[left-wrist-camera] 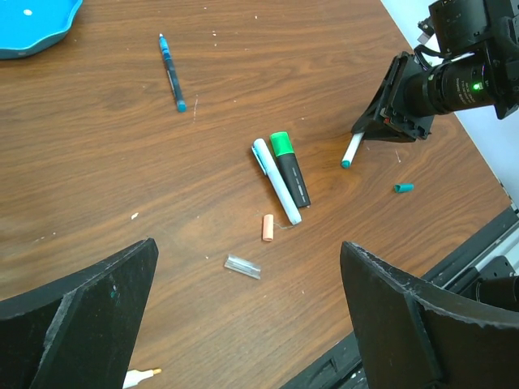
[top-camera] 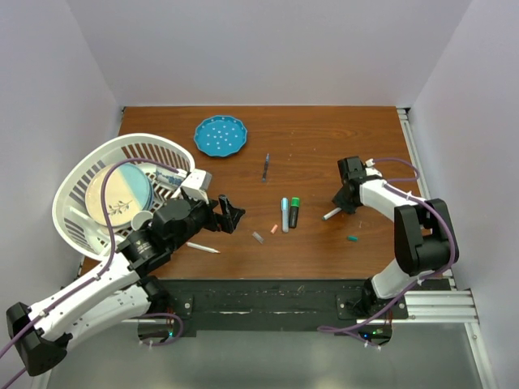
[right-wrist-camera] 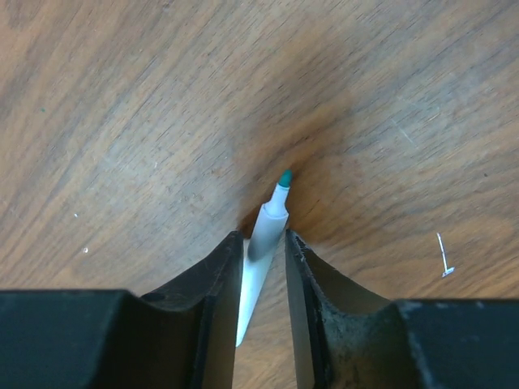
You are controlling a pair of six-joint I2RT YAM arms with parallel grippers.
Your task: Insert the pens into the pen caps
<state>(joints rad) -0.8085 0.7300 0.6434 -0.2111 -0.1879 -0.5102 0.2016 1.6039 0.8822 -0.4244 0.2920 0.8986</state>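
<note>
at the table's (top-camera: 324, 162) right, the right tool (right-wrist-camera: 263, 243) pinches a teal-tipped pen (right-wrist-camera: 272, 215); the left tool (left-wrist-camera: 249, 247) gapes wide.

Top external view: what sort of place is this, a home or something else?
Most likely a robot test cell: plain white walls box in one wooden table, the left arm and right arm are bolted at its near edge, and pens lie scattered.

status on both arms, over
Left gripper, jaws wide open. Right gripper, jaws astride teal-tipped pen, grip unconfirmed. Teal cap loose nearby, nothing between.
</note>
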